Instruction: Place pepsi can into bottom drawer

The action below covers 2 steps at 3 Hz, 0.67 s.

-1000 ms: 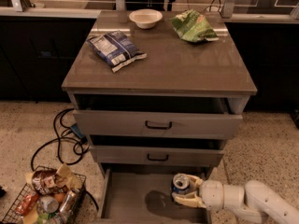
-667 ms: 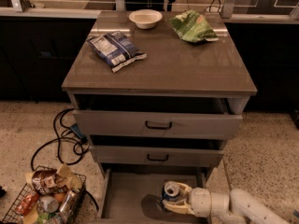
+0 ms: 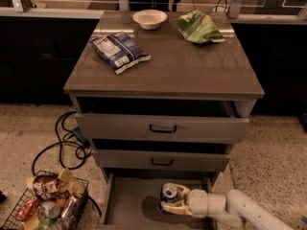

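Note:
The pepsi can (image 3: 169,193), blue with a silver top, is held upright over the middle of the pulled-out bottom drawer (image 3: 125,206), a shallow grey tray below two upper drawers. My gripper (image 3: 168,201) reaches in from the lower right on a white arm (image 3: 240,209). Its cream fingers (image 3: 173,208) wrap around the can's body and are shut on it, low over the drawer floor. The can's lower part is hidden by the fingers.
On the cabinet top lie a blue-white snack bag (image 3: 119,51), a white bowl (image 3: 149,18) and a green chip bag (image 3: 198,27). A wire basket of items (image 3: 48,201) and black cables (image 3: 67,143) sit on the floor at the left.
My gripper has carried the can leftward over the drawer, from its right part to the middle. The arm has stretched further in.

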Available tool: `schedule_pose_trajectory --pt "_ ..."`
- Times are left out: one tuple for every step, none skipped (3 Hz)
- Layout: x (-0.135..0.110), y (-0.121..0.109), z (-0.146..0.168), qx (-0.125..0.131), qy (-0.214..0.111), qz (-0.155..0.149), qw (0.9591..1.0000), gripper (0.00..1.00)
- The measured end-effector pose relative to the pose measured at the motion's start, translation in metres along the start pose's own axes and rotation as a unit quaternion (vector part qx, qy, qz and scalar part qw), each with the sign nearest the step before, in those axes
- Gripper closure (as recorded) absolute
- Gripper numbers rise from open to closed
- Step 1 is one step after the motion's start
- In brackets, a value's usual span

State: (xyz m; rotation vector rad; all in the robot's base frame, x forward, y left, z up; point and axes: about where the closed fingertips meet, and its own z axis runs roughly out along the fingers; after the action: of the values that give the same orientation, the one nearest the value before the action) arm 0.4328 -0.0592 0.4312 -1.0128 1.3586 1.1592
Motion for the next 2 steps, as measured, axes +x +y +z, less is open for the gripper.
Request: schedule_pose_trajectory --pt "0.029 -0.026 0.036 -0.019 -0.029 -0.014 0.9993 1.00" --pt "0.059 -0.045 0.069 -0.038 -0.037 -0.023 0.9983 1.00"
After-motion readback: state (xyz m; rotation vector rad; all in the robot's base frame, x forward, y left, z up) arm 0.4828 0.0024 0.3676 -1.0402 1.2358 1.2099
